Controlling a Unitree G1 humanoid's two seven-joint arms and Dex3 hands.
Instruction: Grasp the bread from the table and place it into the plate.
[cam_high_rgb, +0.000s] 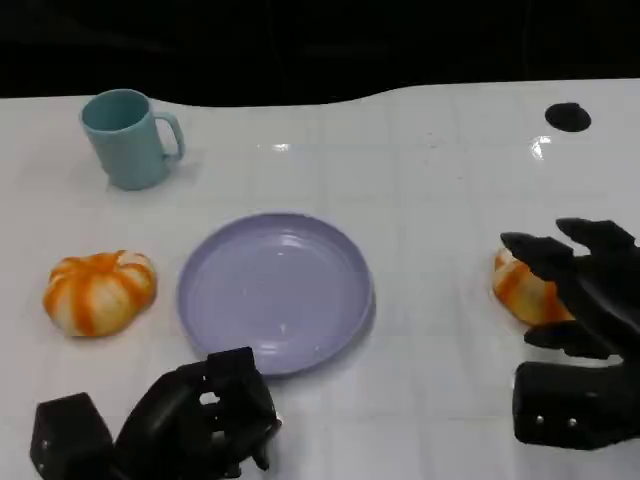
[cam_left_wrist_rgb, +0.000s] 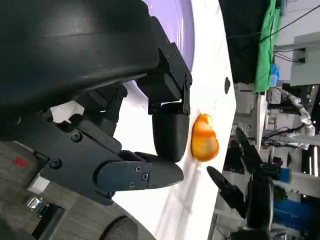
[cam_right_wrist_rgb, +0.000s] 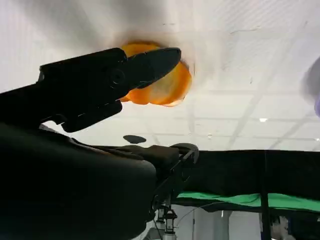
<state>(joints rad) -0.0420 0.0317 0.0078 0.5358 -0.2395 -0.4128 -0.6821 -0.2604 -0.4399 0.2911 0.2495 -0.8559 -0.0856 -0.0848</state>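
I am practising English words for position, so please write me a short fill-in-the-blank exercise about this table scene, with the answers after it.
1. The purple plate holds ______.
2. The teal mug stands on the far side of the table, with its handle turned toward the picture's ______.
3. The striped orange bread lies on the table to the ______ of the plate in the head view.
4. The right hand, fingers apart, reaches over the other ______.

Missing words: nothing; right; left; bread

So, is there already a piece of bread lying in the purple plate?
No. In the head view the purple plate holds nothing; one bread lies on the table left of it, another by the right hand.
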